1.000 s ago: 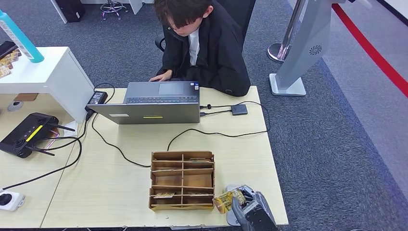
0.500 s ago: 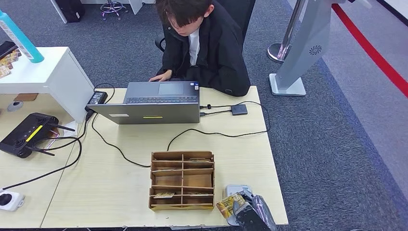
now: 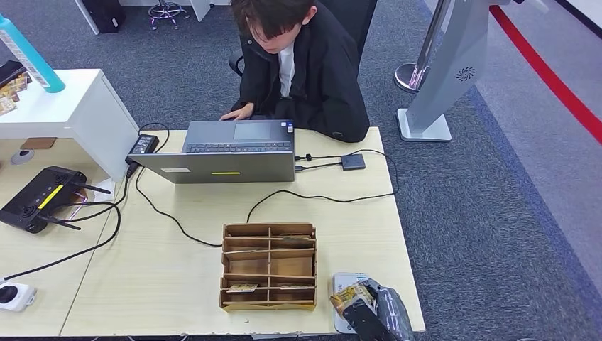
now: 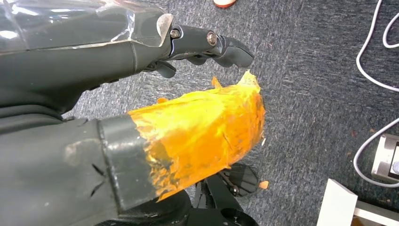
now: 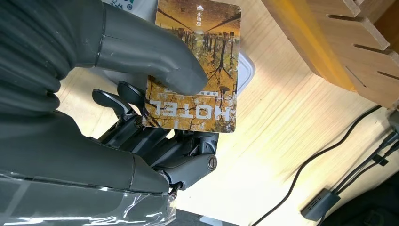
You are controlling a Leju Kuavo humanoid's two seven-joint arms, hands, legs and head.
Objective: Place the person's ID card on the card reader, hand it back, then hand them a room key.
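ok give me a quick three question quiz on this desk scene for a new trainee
1. True or false: the right hand holds a card printed with the word HOTEL.
2. Multiple choice: the wooden organiser sits (a) on the floor, (b) on the table between the laptop and the robot, (c) on the white shelf.
3. Fill in: the person sits behind the ____.

Key: 1 true; 2 b; 3 laptop.
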